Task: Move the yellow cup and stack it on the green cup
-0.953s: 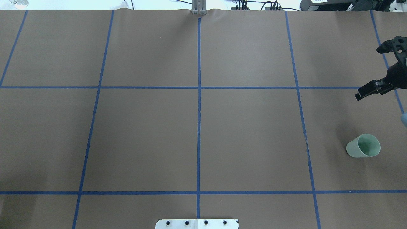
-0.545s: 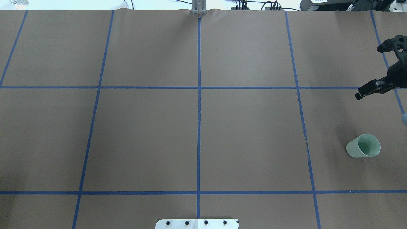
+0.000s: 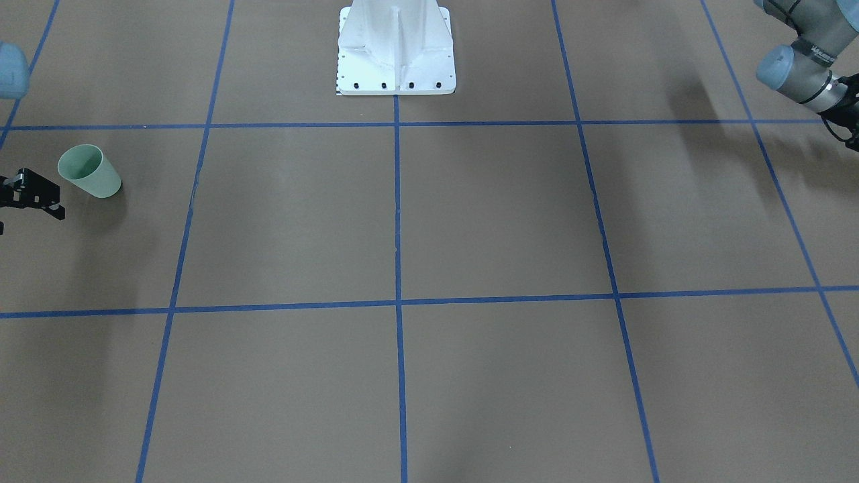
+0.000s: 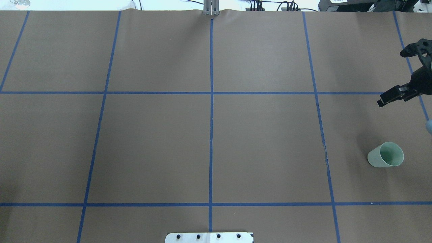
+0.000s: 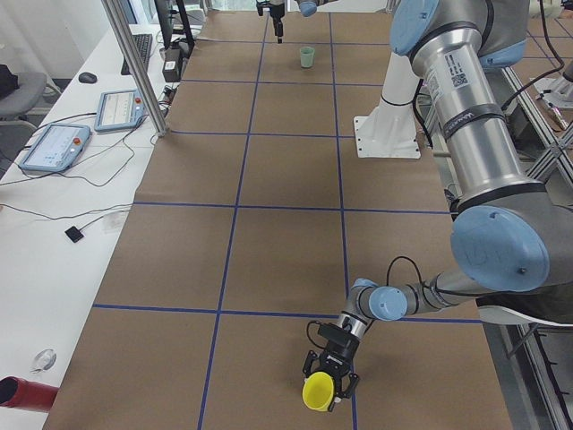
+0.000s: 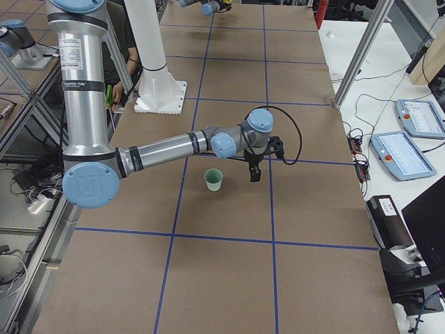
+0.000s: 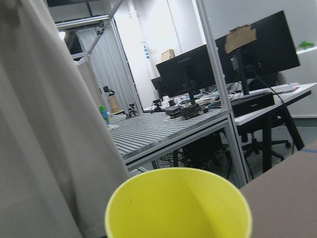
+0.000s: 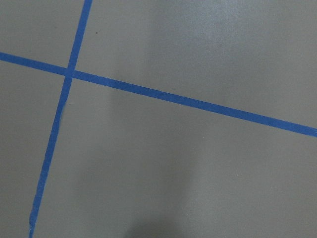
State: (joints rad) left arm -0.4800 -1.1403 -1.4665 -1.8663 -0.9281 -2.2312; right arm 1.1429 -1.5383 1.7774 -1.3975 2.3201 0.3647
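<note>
- Writing: white sticker w/ dark print on left arm [image 5: 457, 76] upper tube, another on right arm [image 6: 69, 64]; both too small to read. Grey lettering on left arm's joint in front view, not legible. No print on either cup.
- Surface: bench [image 4: 155, 141] covered in brown paper, blue tape lines [image 4: 211, 118] making a grid of large squares. Small tear in the paper by one tape line, approx 4 o'clock in overhead view.
- White base plate [image 3: 396, 47] w/ bolt row at 12 o'clock in front view.
- Yellow cup [image 5: 318, 392]: far left end of bench, 6 o'clock in left side view, mouth turned toward that cam. Fills lower part of left wrist cam [image 7: 178, 203], open rim up in frame.
- Left gripper [image 5: 329, 381]: black fingers either side of yellow cup. They press on it, holding it.
- Green cup [image 4: 385, 155]: upright on bench, right end, approx 4 o'clock in overhead view. Well apart from yellow cup, opposite ends.
- Right gripper [image 4: 391, 77]: fingers spread wide, nothing between them, above bench. Green cup near it at 6 o'clock in overhead view, not touching.
- Right wrist cam: only brown paper and a tape crossing.
- Room: white side table w/ two teach pendants [image 5: 58, 143], keyboard, cables. Left wrist cam shows dark monitors [image 7: 223, 64], alu frame posts, pale curtain at 9 o'clock.
- A person [image 6: 118, 49] in dark top sits behind robot's column.
</note>
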